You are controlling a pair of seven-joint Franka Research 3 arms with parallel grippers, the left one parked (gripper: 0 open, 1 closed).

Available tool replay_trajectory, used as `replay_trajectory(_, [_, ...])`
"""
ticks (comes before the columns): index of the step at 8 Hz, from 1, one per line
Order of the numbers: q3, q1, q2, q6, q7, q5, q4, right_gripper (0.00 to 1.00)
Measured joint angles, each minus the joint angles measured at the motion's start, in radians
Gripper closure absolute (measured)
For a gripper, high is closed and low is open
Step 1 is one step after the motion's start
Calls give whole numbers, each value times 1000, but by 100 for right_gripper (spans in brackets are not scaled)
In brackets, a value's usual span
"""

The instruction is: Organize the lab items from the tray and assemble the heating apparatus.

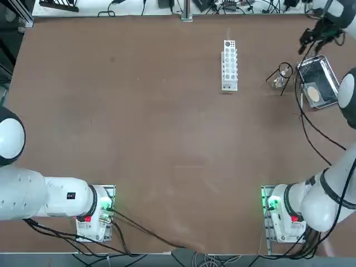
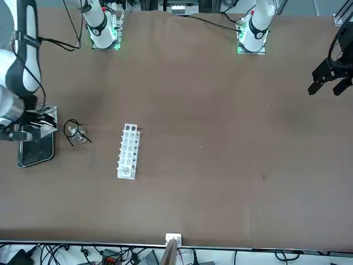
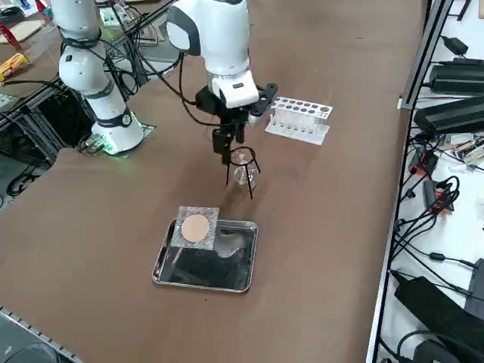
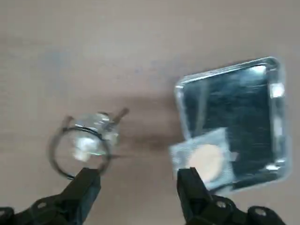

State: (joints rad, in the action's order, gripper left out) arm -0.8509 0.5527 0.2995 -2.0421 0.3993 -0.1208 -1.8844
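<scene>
A thin black wire tripod [image 3: 242, 162] stands on the brown table with the small clear glass burner [image 3: 244, 177] under its ring. Both also show in the top view as tripod [image 1: 283, 73] and burner [image 1: 278, 81]. The shiny metal tray [image 3: 219, 265] lies nearer the table's right edge. The grey gauze mat [image 3: 197, 227] with its beige disc rests on the tray's corner, overhanging the rim. My right gripper [image 3: 225, 151] hangs open and empty above the table, beside the tripod. In the wrist view the gripper [image 4: 138, 183] is between the tripod [image 4: 82, 143] and the mat [image 4: 206, 159].
A white test tube rack [image 1: 229, 64] stands left of the tripod, seen also in the front view [image 2: 128, 150]. The tray [image 1: 322, 69] sits close to the table's right edge. Cables and equipment lie beyond the far edge and on the shelf at the right.
</scene>
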Motion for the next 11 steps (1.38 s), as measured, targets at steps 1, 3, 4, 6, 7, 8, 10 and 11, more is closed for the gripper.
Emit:
replay_trajectory(1, [0,-39,13,-11,86,38,0,0])
replay_trajectory(3, [-1,-123,59,-40,312,51,-14,0])
replay_trajectory(4, [-1,-155,75,-91,402,51,-48,0])
replay_trajectory(6, [1,-170,75,-209,467,51,-162,0])
replay_trajectory(7, [4,-163,67,-258,473,51,-208,0])
replay_trajectory(8, [5,-154,56,-323,499,51,-250,0])
replay_trajectory(10, [5,-143,29,-454,562,51,-343,0])
replay_trajectory(11, [6,-137,17,-476,569,51,-377,0])
